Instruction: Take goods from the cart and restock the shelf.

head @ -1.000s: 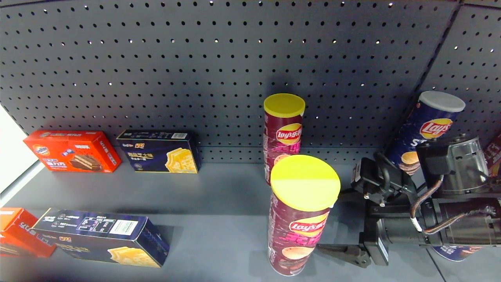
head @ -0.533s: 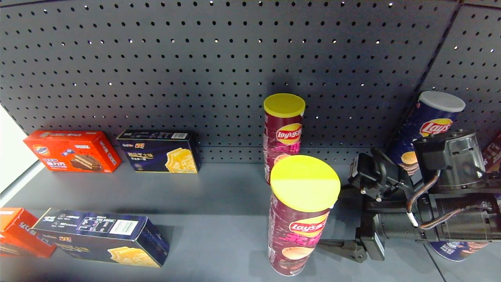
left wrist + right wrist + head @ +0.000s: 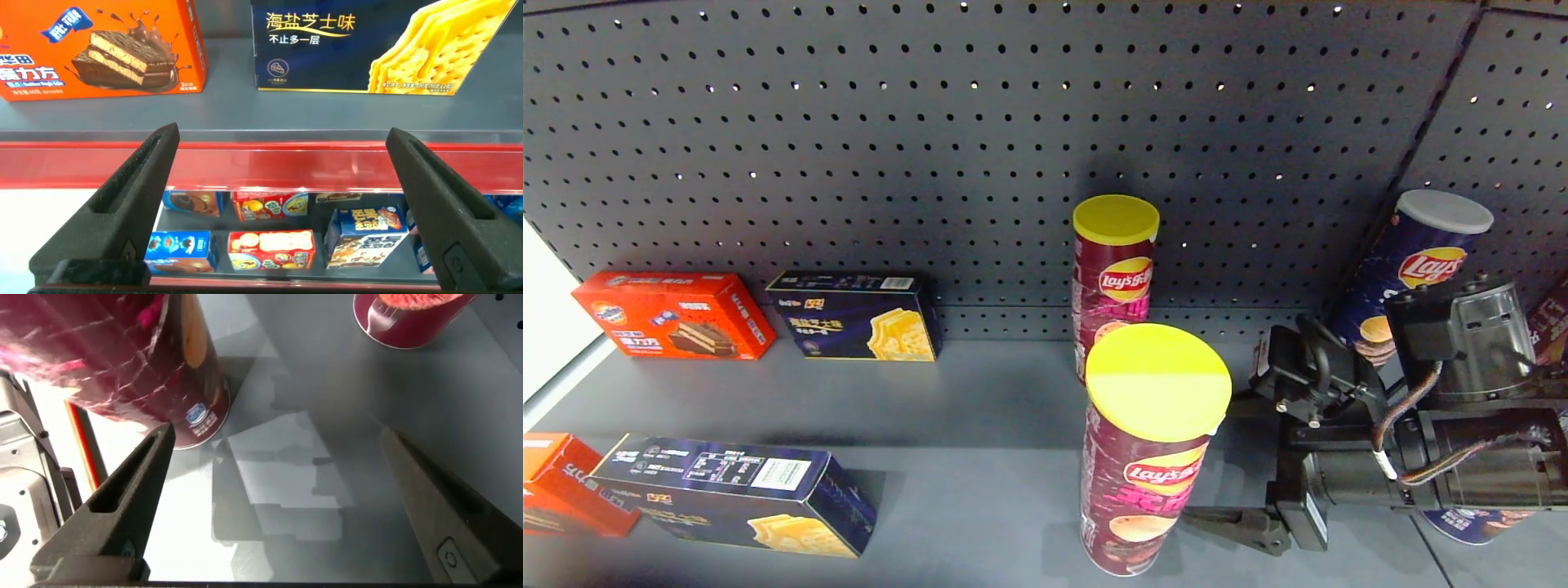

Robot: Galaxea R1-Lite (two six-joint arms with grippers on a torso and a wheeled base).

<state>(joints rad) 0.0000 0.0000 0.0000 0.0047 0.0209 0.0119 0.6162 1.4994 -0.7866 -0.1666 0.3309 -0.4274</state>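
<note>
Right end effector [image 3: 275, 433] stood with jaws apart, just beside the front chips can [image 3: 1143, 482] — upright on the shelf [image 3: 980, 408]. Recommended: withdraw straight back, keeping both jaws clear of the can.

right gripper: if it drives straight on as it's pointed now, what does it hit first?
Probably the front purple chip can. The open right gripper points at it from close by, and one finger lines up with its base. Depth is unclear, so contact isn't certain.
</note>
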